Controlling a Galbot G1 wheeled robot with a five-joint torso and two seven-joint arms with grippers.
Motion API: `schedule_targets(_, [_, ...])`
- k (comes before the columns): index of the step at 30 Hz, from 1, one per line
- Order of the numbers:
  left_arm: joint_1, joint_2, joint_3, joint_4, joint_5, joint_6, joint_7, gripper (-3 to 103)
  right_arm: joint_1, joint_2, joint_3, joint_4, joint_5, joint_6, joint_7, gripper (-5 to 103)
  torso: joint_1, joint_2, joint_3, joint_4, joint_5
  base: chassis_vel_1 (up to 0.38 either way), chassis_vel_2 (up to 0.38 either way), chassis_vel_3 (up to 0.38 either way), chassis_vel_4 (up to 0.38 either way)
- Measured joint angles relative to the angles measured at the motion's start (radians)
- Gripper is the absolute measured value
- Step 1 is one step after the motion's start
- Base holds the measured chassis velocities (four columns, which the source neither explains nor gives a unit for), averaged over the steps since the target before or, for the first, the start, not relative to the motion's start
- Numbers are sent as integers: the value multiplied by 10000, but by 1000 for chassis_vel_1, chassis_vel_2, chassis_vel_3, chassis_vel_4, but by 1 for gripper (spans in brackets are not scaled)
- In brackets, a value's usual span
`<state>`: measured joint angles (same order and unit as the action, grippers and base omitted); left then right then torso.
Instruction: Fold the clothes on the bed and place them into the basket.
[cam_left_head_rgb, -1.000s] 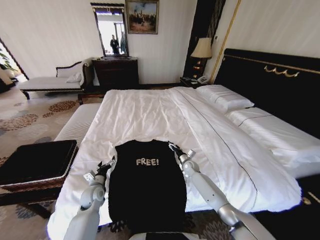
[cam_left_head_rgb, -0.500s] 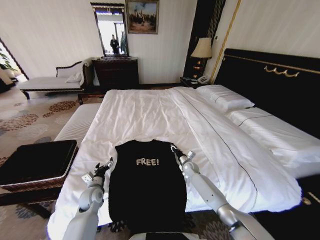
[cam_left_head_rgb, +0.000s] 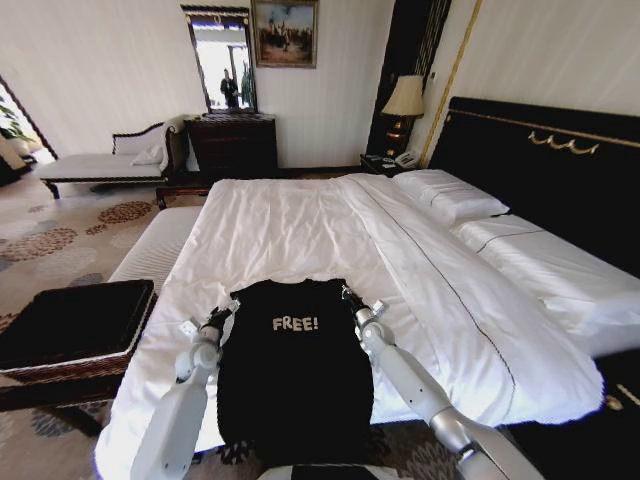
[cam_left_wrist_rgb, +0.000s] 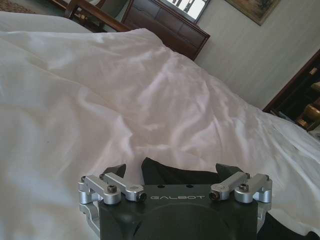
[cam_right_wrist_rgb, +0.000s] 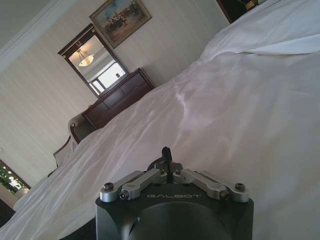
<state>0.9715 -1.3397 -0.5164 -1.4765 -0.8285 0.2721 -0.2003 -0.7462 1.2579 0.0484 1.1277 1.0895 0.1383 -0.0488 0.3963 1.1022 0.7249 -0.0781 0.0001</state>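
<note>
The black T-shirt with white "FREE!" lettering lies flat at the foot of the bed, its hem hanging over the bed's edge. My left gripper is at the shirt's left shoulder. In the left wrist view the left gripper is open, with a corner of the black T-shirt between its spread fingers. My right gripper rests at the shirt's right shoulder. In the right wrist view the right gripper is shut, and any cloth between its tips is hidden. The woven basket stands left of the bed.
A white-cushioned bench runs along the bed's left side, behind the basket. Pillows and the black headboard are on the right. A dresser and a chaise stand by the far wall. Wide bare sheet lies beyond the shirt.
My left gripper has moved forward along the shirt's left edge, up to its shoulder. The right gripper and the shirt have barely shifted.
</note>
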Motion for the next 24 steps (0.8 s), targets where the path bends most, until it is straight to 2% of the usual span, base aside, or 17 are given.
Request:
schedule_targets(4, [-646,-249,104,862,-32,40,-80,101,-197,-57,97,189,-114,15,59,0,0,0,0,1,0,0,0,0,0])
schedule_targets(7, [-881,-401,104,1245,-17,40,-97,98,-264,-82,158,245,-170,22,101,0,0,0,0,2,-1,0,0,0,0])
schedule_targets(10, [-990,-551,29,1481,17,40,-106,84,-329,-121,212,326,-212,24,167,0,0,0,0,4,0,0,0,0,0])
schedule_targets(11, [-990,-551,29,1481,17,40,-106,84,-329,-121,212,326,-212,24,167,0,0,0,0,4,0,0,0,0,0])
schedule_targets(13, [-998,-572,-35,1538,25,33,-105,72,-339,-132,219,336,-260,24,180,0,0,0,0,3,0,0,0,0,0])
schedule_targets(14, [-998,-571,-73,1555,19,28,-105,72,-339,-132,219,336,-282,25,182,0,-1,0,0,4,-1,0,0,0,0])
schedule_targets(16, [-997,-540,-141,1568,-36,18,-105,61,-326,-116,218,315,-313,25,190,0,-1,0,-1,4,-1,0,0,0,0])
schedule_targets(17, [-997,-540,-141,1568,-36,18,-105,61,-326,-116,218,315,-313,25,190,0,-1,0,-1,4,-1,0,0,0,0])
schedule_targets(20, [-989,-433,-212,1617,-166,-4,-13,45,-258,-49,183,215,-412,41,206,0,-1,0,0,4,-1,0,0,0,0])
schedule_targets(22, [-991,-409,-224,1647,-191,-18,43,45,-232,-24,167,180,-439,50,213,0,-1,0,0,4,-1,0,0,0,0])
schedule_targets(24, [-1005,-376,-249,1708,-238,-43,140,34,-187,6,137,142,-468,63,232,0,-1,0,-1,4,-2,0,0,0,0])
